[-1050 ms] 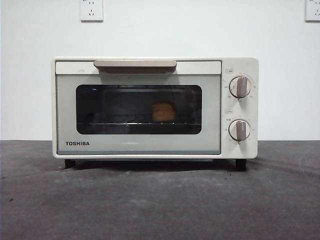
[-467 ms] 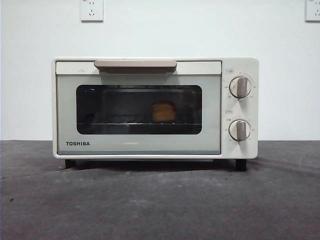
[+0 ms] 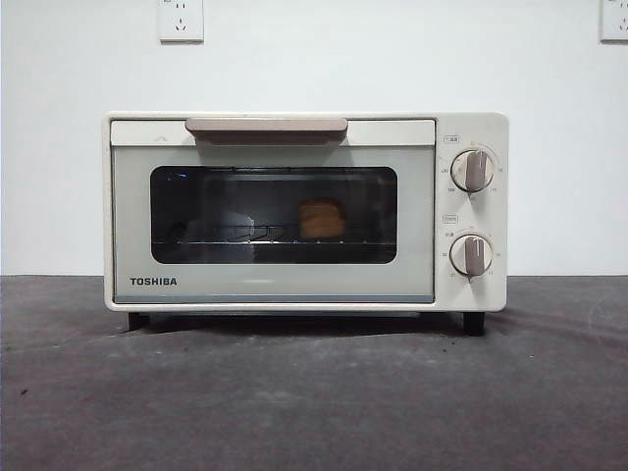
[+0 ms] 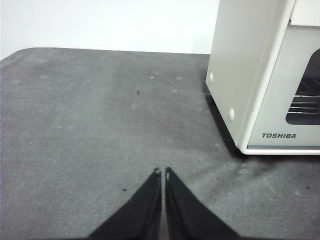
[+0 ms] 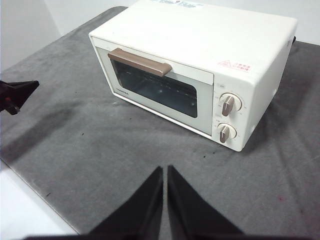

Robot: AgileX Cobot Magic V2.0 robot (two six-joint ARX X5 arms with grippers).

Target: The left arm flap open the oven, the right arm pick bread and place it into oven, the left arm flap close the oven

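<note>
Grey cloth (image 3: 314,392) covers the table below two wall sockets (image 3: 180,20).

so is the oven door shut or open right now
Shut. The oven door sits flush with the front, handle up at the top, and the bread shows inside through the glass.

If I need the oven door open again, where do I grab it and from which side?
Take the taupe bar handle along the door's top edge. It stands out from the closed door and runs level, so hook a jaw over it from above and in front, then pull down and out. The left gripper, shut and low beside the oven, looks nearer than the right gripper.
</note>
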